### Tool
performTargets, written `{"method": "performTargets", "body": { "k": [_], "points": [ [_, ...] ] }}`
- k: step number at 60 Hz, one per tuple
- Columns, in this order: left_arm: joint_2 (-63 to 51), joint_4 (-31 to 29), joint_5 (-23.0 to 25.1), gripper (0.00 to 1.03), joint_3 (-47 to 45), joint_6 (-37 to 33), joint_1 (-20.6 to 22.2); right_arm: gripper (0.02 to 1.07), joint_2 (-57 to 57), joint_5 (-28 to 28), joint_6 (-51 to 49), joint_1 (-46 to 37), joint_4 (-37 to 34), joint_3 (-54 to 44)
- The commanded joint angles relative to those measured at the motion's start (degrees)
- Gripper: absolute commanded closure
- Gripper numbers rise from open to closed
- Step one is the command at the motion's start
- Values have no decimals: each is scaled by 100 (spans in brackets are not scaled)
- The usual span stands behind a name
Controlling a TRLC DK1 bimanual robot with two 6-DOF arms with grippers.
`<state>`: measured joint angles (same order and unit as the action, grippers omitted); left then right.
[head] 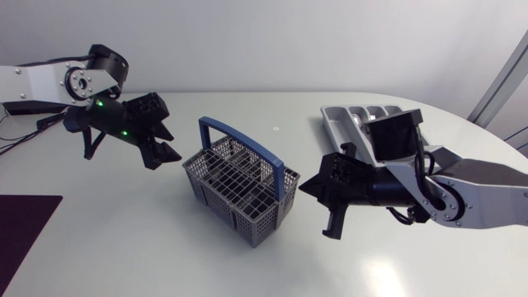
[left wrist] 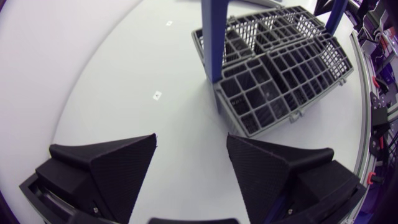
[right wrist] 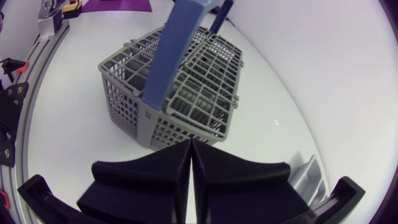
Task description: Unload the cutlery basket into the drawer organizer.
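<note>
A grey mesh cutlery basket (head: 239,188) with a blue handle (head: 247,145) stands mid-table; its compartments look empty in every view. My left gripper (head: 164,142) hovers open just left of the basket, fingers spread, nothing between them; in the left wrist view the gripper (left wrist: 191,155) faces the basket (left wrist: 280,74) a short way ahead. My right gripper (head: 308,186) sits shut and empty at the basket's right side; in the right wrist view the gripper (right wrist: 191,149) has its fingers pressed together just short of the basket (right wrist: 174,99). The grey drawer organizer (head: 346,124) lies behind my right arm, partly hidden.
A dark purple mat (head: 21,231) lies at the table's front left corner. Cables (head: 25,124) trail at the far left. Bare white tabletop (head: 165,256) stretches in front of the basket.
</note>
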<state>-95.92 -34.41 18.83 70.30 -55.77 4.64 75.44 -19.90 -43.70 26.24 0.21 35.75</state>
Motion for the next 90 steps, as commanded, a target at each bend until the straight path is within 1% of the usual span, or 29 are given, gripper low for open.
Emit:
{"method": "performTargets", "body": {
  "k": [1, 6, 11, 23, 30, 51, 62, 75, 90],
  "points": [
    [-401, -30, 33, 21, 168, -206, -43, 102, 59, -31, 187, 153, -21, -121],
    [-516, -30, 33, 21, 150, -206, 1, 102, 199, 30, 222, 268, 32, -112],
    [-533, -39, 42, 21, 80, -198, 72, 102, 437, 74, 257, 285, 287, -59],
    [-436, -48, 95, 21, -87, -198, 221, 102, 894, 83, 257, 136, 498, 292],
    [-287, -57, 209, 21, -192, -198, 283, 102, 1069, 83, 248, -31, 515, 556],
    [170, -118, 218, 21, -570, -171, 581, 102, 1649, 83, 222, -409, 638, 1233],
    [328, -118, 262, 21, -720, -154, 696, 102, 1904, 74, 239, -453, 630, 1549],
    [671, -153, 297, 21, -948, -101, 801, 102, 2080, 83, 257, -418, 621, 1734],
    [847, -153, 341, 21, -1054, -75, 810, 102, 2124, 109, 319, -374, 656, 1734]
  ]
}}
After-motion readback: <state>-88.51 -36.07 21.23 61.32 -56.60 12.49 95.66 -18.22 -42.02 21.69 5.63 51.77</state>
